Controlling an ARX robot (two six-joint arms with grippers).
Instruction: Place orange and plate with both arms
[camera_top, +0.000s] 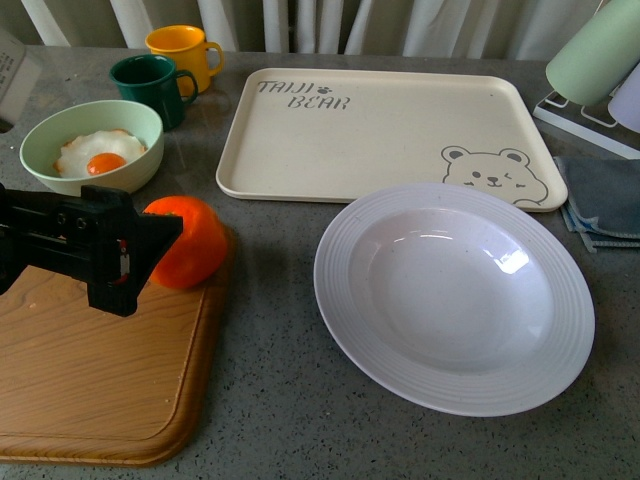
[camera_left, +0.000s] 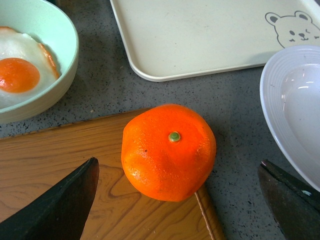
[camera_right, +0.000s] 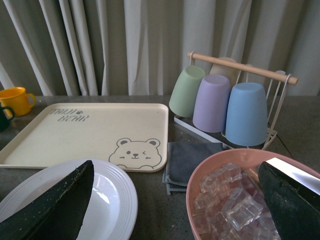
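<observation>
The left gripper was found spread wide, with nothing pinched. The bright orange dimpled mandarin was seen just ahead of it, between the two black fingers and untouched, resting on the corner of a brown wooden board. The right gripper was likewise spread and empty. The large round white ridged plate was recorded below one of its fingers.

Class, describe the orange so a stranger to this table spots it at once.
Find the wooden cutting board at the front left. On its far right corner, near the pale green bowl with the fried egg, sits the orange. It is far bigger than the egg's yolk, with a green stem mark.
</observation>
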